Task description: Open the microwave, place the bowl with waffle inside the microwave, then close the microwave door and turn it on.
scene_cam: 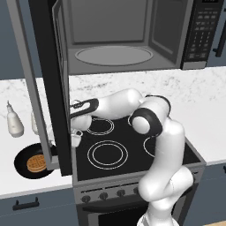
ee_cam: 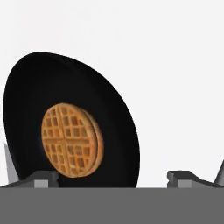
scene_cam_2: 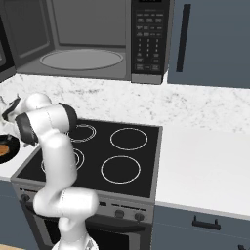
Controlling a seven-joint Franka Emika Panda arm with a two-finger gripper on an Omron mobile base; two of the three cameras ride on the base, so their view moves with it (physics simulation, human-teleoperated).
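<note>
Nearest the cameras, the white robot arm [scene_cam: 159, 145] rose in front of a black stovetop [scene_cam: 132, 150] with four white burner rings and a row of dark knobs along its front edge. The arm bent to its left, low over the cooktop, toward the marble-patterned counter [scene_cam: 17, 92] beside the stove.

In the hand view, the gripper [ee_cam: 113, 178] was released, its two dark finger tips standing wide apart with nothing between them. Just beyond the tips sat the bowl [ee_cam: 70, 118], shallow, round and black, resting on the white counter. The waffle [ee_cam: 72, 140], round and golden-brown with a grid pattern, lay inside it. The bowl was not gripped.

In the left base view, the bowl [scene_cam: 33, 162] with the waffle [scene_cam: 36, 163] sat on the counter left of the stove, near its front edge. Two white bottles [scene_cam: 14, 121] stood behind it, closer to the wall.

Farther back and above the stove, the microwave [scene_cam: 128, 35] hung open. The microwave door [scene_cam: 44, 84] was swung out on its left hinge, edge-on to the camera and reaching down past the counter. Inside, the grey cavity held a round glass turntable [scene_cam: 114, 55] with nothing on it. The button panel [scene_cam_2: 149, 36] at the right carried rows of small keys; their markings were too small to read. A blue-grey cabinet [scene_cam_2: 215, 39] with a black handle stood to the right.
</note>
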